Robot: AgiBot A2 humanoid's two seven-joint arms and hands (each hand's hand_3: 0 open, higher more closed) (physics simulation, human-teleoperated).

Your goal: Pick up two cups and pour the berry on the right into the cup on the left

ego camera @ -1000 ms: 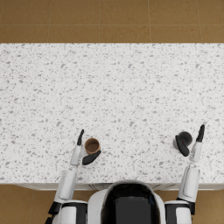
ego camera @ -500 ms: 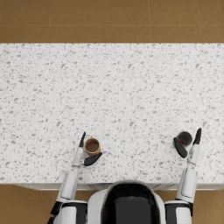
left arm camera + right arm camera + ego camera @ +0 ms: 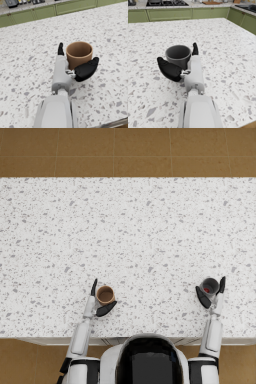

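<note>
Brown and grey, our two cups stood upright near the tabletop's (image 3: 130, 228) near edge. Our left hand (image 3: 100, 300) cradled the brown cup (image 3: 105, 294) with fingers (image 3: 86, 70) spread, not clenched; our right hand (image 3: 212, 293) likewise flanked the grey cup (image 3: 209, 286), which held the red berry (image 3: 207, 290).

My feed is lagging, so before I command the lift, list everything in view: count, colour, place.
Brown cup: one, brown, near edge of the counter, left side, looks empty.
Grey cup: one, dark grey, near edge, right side.
Berry: one, red, inside the grey cup.
Counter: one, white speckled, spans the view.
Cabinets: row, green, beyond the counter in the wrist views.
Left hand: dark, open around the brown cup.
Right hand: dark, open around the grey cup.
</note>
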